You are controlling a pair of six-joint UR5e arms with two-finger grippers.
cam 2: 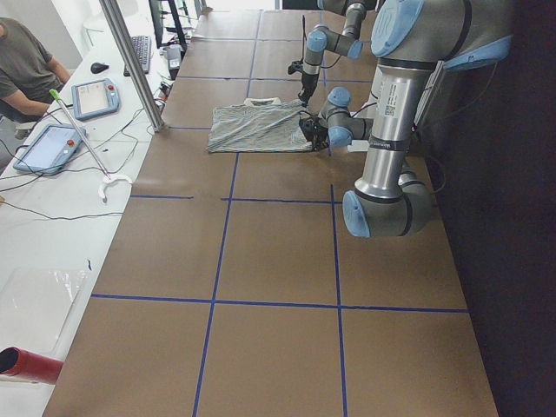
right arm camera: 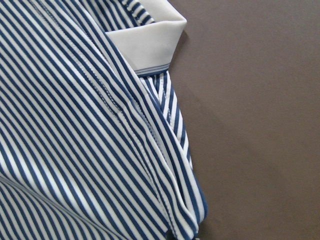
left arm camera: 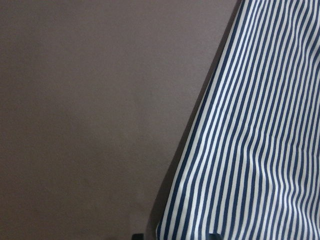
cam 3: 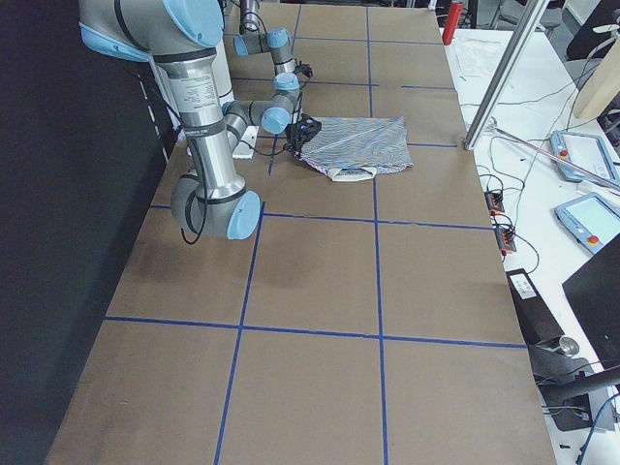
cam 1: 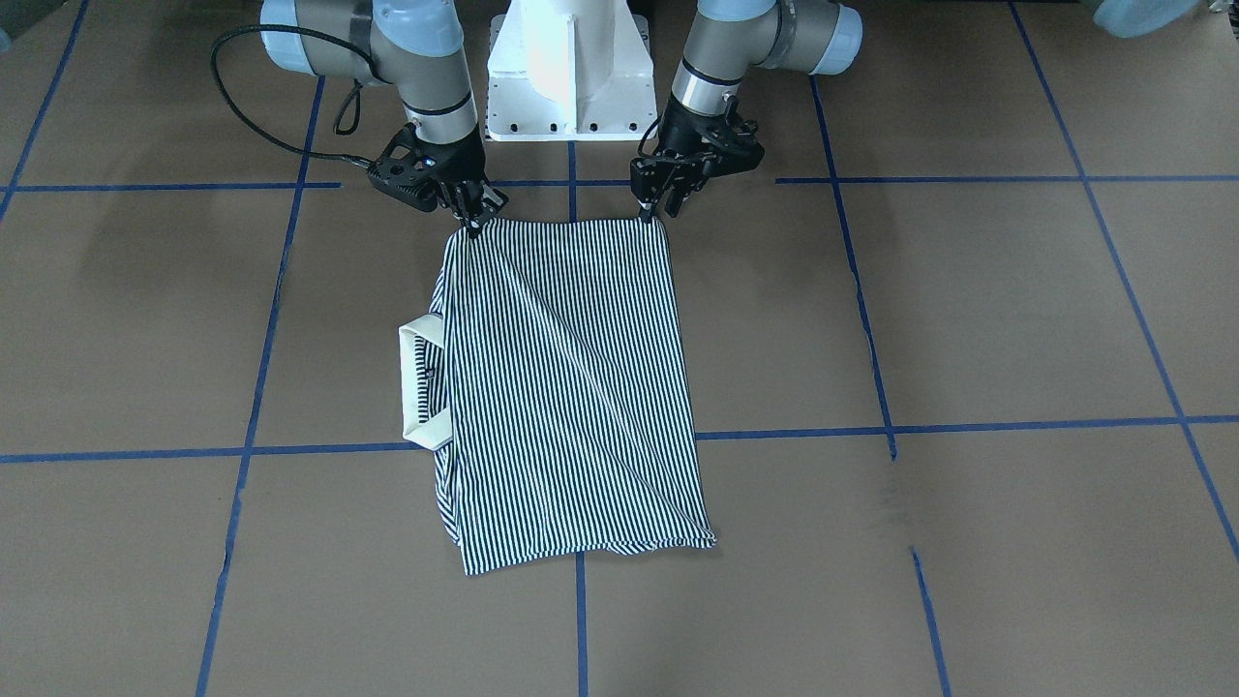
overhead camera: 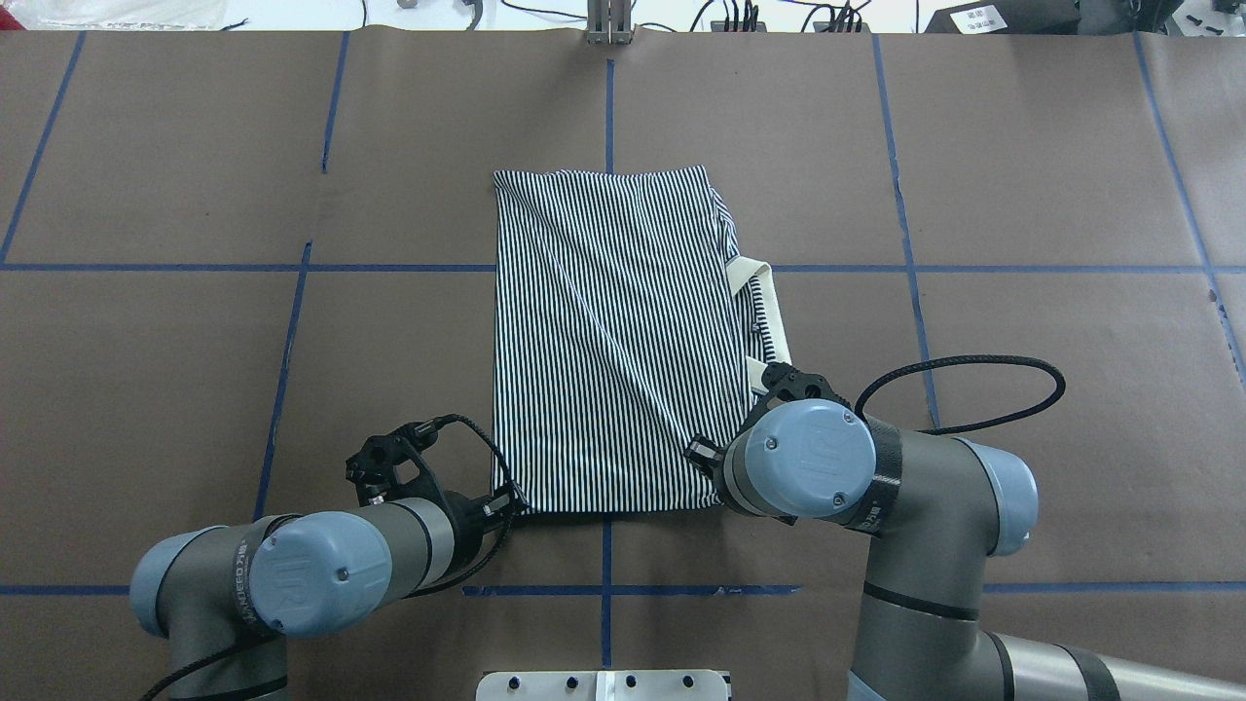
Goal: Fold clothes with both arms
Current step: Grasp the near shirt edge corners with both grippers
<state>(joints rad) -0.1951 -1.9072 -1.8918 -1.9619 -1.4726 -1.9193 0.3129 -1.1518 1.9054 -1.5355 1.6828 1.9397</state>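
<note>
The striped polo shirt [cam 1: 571,387] lies folded into a long rectangle in the middle of the brown table [cam 1: 968,310]. Its cream collar [cam 1: 421,387] sticks out on my right arm's side and also shows at the top of the right wrist view [right arm camera: 150,45]. My left gripper [cam 1: 650,213] is closing on the shirt's corner nearest the robot on the left side [overhead camera: 514,503]. My right gripper [cam 1: 474,225] is shut on the other near corner. From overhead its own wrist hides the right fingers. The hem between the two grippers runs straight. The left wrist view shows only the striped cloth [left arm camera: 250,150] and the table.
The white pedestal base [cam 1: 569,68] stands just behind the grippers. Blue tape lines [cam 1: 968,426] grid the table. A black cable loop [overhead camera: 973,389] hangs off the right arm. A person [cam 2: 26,61] sits at a side desk with tablets [cam 2: 95,95], beyond a metal post [cam 2: 130,61].
</note>
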